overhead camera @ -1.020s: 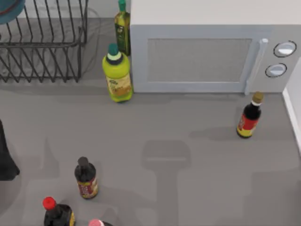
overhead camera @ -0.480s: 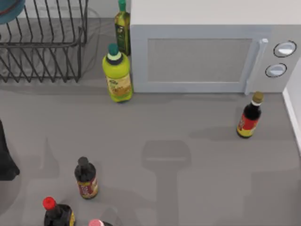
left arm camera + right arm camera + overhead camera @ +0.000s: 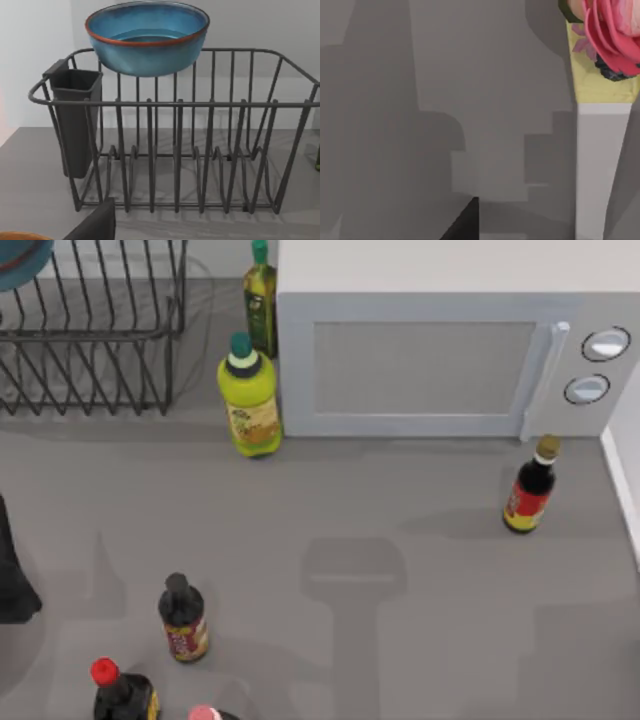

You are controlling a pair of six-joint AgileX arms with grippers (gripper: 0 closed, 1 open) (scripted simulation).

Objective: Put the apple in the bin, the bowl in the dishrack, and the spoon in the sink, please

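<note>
Bowl upright, opening up, perched on the far rim of the dishrack, at the surface's far left. Teal-blue inside, thin reddish-brown rim. Whole in the left wrist view; top view catches just its edge. Gripper states: cannot tell.

Table centre open; bottles crowd front-left.
</note>
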